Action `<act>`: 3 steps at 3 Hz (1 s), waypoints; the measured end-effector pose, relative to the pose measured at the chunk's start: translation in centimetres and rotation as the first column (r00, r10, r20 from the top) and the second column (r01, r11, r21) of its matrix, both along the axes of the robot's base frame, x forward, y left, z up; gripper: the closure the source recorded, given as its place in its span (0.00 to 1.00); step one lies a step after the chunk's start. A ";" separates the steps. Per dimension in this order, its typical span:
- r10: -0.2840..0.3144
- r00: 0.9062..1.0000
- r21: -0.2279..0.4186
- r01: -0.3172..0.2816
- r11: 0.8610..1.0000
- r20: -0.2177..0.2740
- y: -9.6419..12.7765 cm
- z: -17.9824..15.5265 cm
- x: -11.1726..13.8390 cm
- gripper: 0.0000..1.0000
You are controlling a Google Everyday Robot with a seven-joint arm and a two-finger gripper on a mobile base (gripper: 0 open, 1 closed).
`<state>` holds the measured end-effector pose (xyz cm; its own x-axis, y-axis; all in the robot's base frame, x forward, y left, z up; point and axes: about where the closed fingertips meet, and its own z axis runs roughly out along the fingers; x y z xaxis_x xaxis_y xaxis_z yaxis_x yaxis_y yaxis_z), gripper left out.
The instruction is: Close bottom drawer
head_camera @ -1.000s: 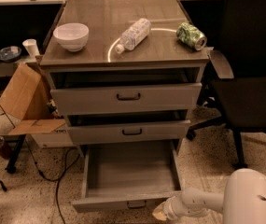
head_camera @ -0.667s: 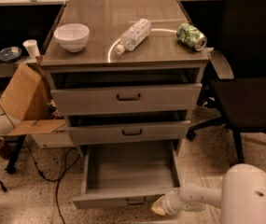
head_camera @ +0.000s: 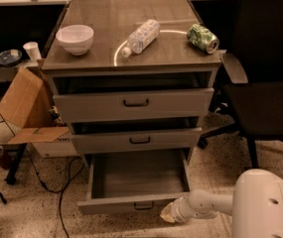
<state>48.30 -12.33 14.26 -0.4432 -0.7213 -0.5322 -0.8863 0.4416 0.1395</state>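
The bottom drawer (head_camera: 138, 180) of the grey metal cabinet (head_camera: 133, 103) is pulled far out, an empty shallow tray with a small dark bar handle (head_camera: 144, 206) on its front. My gripper (head_camera: 167, 213) sits low at the bottom right, against the right end of the drawer's front panel. The white arm (head_camera: 215, 205) reaches in from the lower right. The middle drawer (head_camera: 137, 140) and the top drawer (head_camera: 133, 103) each stand slightly open.
On the cabinet top lie a white bowl (head_camera: 75, 38), a plastic bottle (head_camera: 141, 36) on its side and a green can (head_camera: 202, 37) on its side. A black office chair (head_camera: 265, 78) stands to the right. A cardboard box (head_camera: 29, 113) and cables (head_camera: 56, 182) lie left.
The gripper has moved a little towards the cabinet with the drawer's front, at its right end. The drawer stands a little less far out than before.
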 end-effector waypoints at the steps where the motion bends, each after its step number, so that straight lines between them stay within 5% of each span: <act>1: 0.048 0.997 -0.039 -0.046 0.998 0.063 1.5 1.2 3.0 0.51; 3: 0.089 0.991 -0.071 -0.082 0.994 0.101 2.6 1.7 5.3 0.00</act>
